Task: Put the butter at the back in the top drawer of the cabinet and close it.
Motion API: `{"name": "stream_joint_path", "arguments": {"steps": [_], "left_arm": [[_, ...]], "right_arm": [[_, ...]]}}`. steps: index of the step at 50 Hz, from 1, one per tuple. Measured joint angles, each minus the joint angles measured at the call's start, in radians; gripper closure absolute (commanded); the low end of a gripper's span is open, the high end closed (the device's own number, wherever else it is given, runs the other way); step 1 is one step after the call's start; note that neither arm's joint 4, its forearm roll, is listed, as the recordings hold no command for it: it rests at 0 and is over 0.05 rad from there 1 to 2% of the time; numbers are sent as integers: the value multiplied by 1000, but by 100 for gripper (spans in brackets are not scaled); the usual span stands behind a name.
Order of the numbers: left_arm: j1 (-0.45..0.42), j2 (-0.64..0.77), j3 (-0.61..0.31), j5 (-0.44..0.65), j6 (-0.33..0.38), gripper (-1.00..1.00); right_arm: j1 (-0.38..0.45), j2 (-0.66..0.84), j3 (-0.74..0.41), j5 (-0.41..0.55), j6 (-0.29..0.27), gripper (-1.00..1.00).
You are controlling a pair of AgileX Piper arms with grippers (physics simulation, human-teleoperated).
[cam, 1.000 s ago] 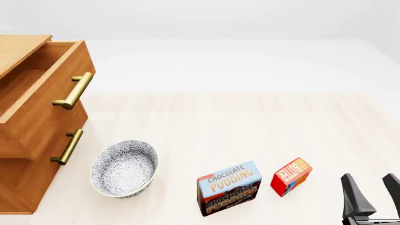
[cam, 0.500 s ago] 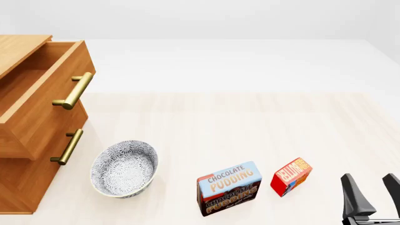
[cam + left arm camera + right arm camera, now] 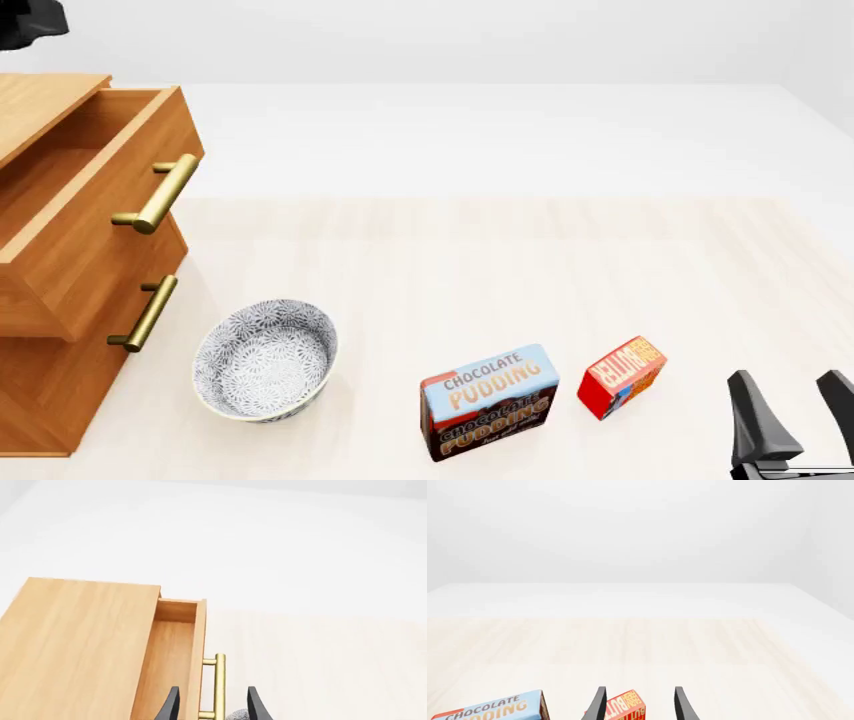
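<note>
The butter [image 3: 621, 376], a small red box with an orange band, stands on the table near the front right, beside the pudding box. In the right wrist view the butter [image 3: 626, 707] shows between the open fingers of my right gripper [image 3: 639, 706], ahead of them. In the front view the right gripper [image 3: 795, 412] is just right of the butter and apart from it. The cabinet [image 3: 40, 300] is at the left, its top drawer [image 3: 80, 210] pulled out. High above it, my left gripper [image 3: 212, 707] is open and empty, looking down on the drawer's brass handle [image 3: 219, 682].
A blue-and-brown Chocolate Pudding box [image 3: 489, 400] stands left of the butter. A patterned grey bowl [image 3: 264, 360] sits in front of the cabinet's lower drawers. A dark part of my left arm [image 3: 27, 22] shows in the front view's top left corner.
A dark part of the left arm has come into the front view's top left corner. The butter, boxes, drawer and right gripper have not moved.
</note>
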Motion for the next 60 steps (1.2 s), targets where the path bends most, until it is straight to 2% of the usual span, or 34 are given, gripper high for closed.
{"name": "stream_joint_path", "arguments": {"steps": [60], "left_arm": [[0,95,107,-77,-53,-100]], "right_arm": [[0,0,0,0,0,-100]]}}
